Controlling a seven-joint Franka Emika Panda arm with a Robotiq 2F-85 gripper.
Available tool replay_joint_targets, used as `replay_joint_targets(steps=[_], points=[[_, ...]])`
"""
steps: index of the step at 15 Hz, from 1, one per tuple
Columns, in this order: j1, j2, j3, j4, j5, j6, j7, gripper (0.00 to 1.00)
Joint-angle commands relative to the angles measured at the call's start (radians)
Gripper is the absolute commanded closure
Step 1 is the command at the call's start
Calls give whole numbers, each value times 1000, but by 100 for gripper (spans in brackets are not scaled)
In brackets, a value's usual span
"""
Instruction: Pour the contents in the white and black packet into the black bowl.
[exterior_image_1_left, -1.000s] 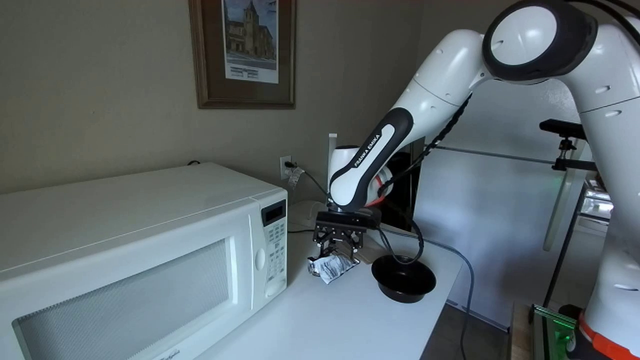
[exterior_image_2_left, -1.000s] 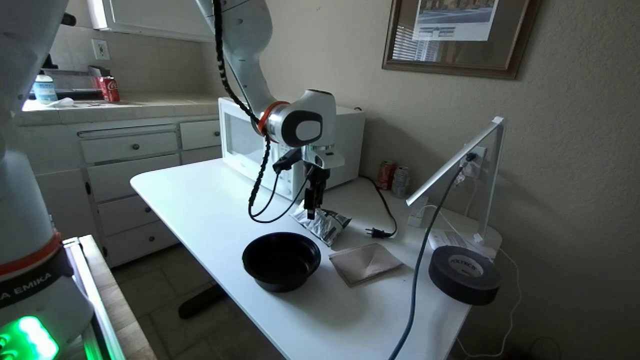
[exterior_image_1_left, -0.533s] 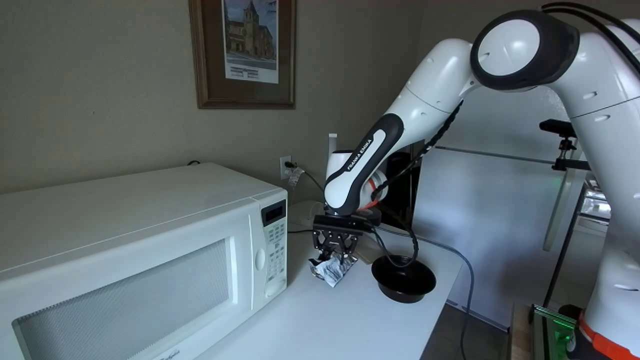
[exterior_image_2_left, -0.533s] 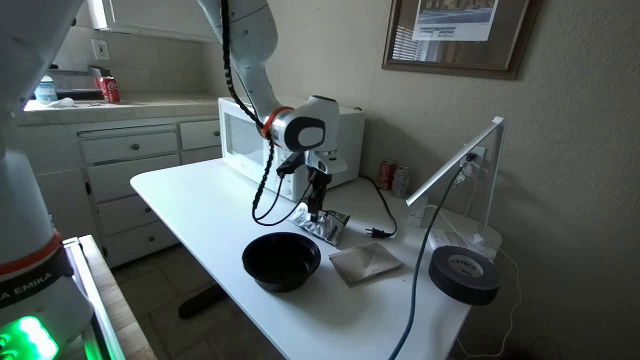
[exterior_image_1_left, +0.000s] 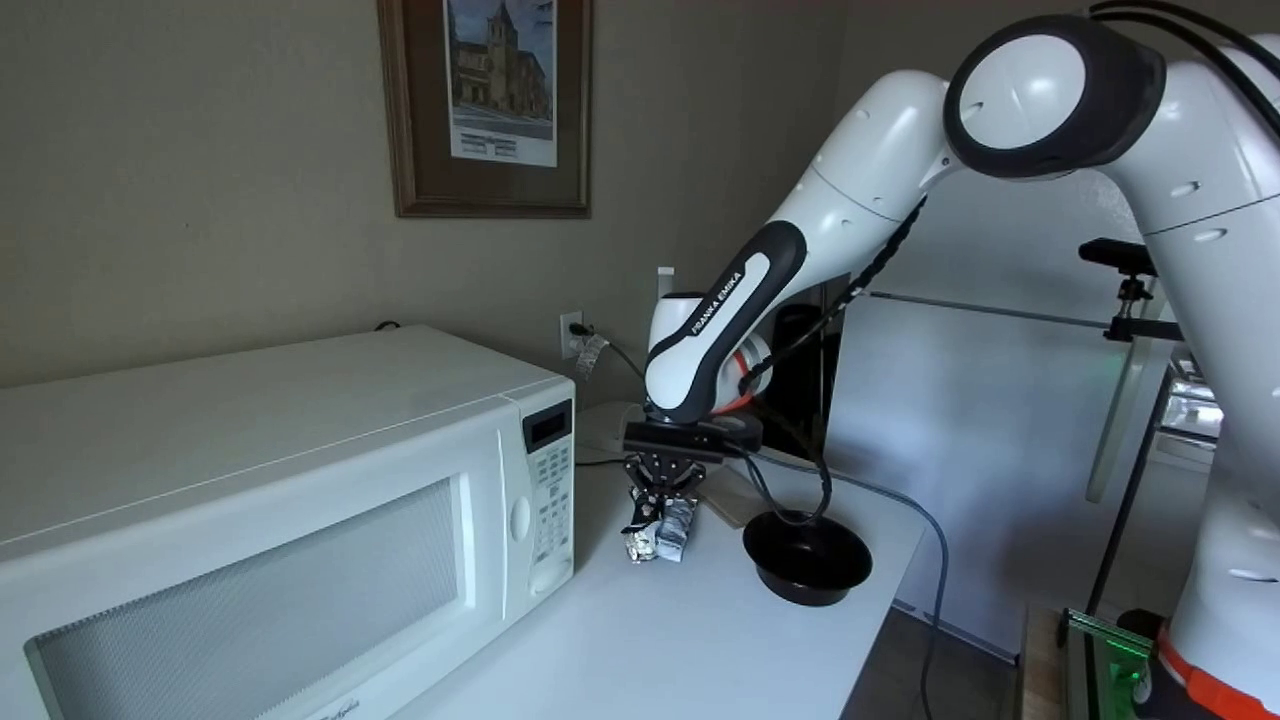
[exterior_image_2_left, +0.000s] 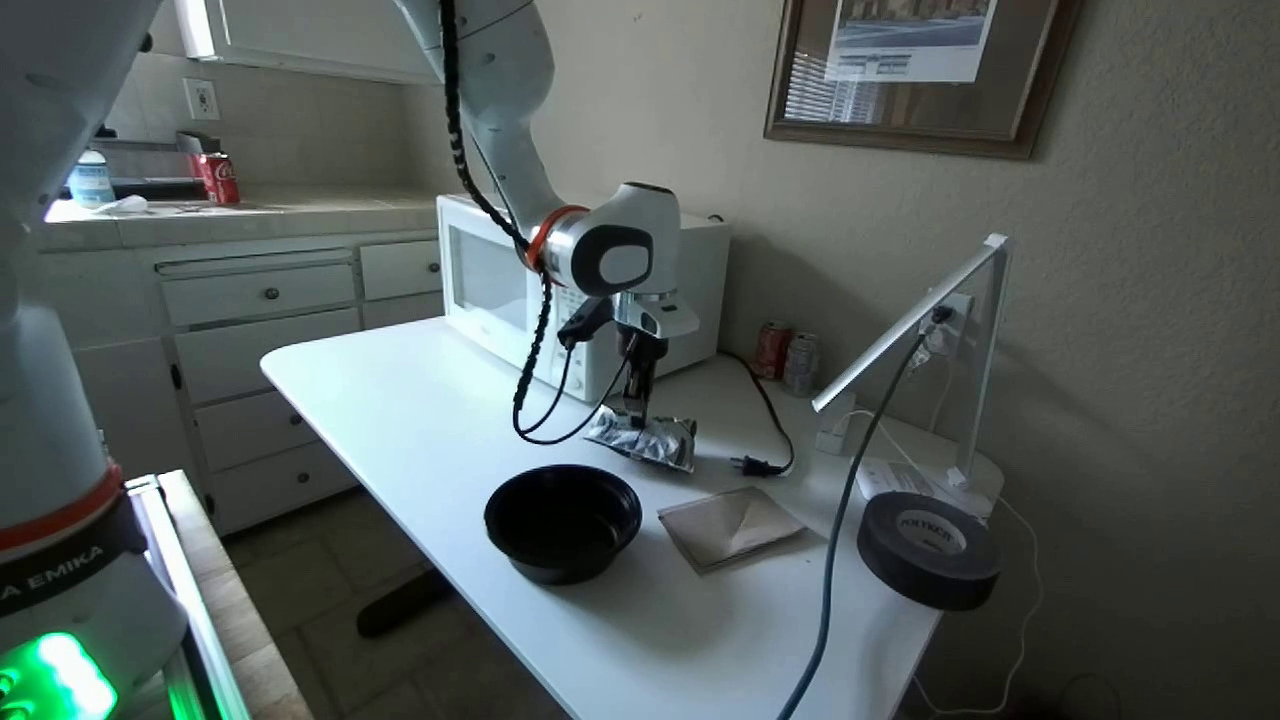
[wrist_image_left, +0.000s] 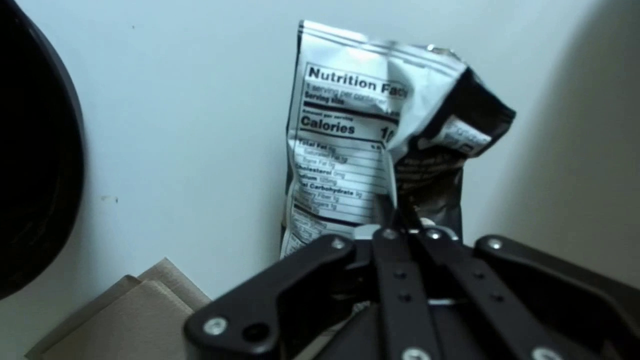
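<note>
Jaws nearly together, the black Robotiq gripper (wrist_image_left: 397, 212) grasps the crinkled white and black foil packet (wrist_image_left: 340, 130), pinching a raised fold of it near the centre of the wrist view. From that pinch a sharp crease runs upward, with the white nutrition panel on its left and the black printed face on its right. The packet's far end reaches the upper middle of the frame. At the left edge, cropped and apart from the packet, stands the round black bowl (wrist_image_left: 40, 155); folded brown napkins (wrist_image_left: 127, 320) lie at the lower left. In both exterior views the packet is directly under the gripper, near the bowl, over the white table (exterior_image_2_left: 400, 390); whether its underside touches that surface, I cannot tell. A white microwave oven (exterior_image_1_left: 300, 500) fills the lower left of an exterior view. At the lower right of an exterior view, a thick roll of black tape (exterior_image_2_left: 925, 555) sits to the right of the napkins.
</note>
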Motion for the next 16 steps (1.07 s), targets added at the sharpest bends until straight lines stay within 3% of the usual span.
replay_joint_targets(steps=[1, 9, 16], points=[[28, -36, -33, -18, 9, -6, -25, 100], [59, -227, -110, -83, -88, -65, 6, 100], [38, -438, -159, -228, -386, -147, 120, 100]])
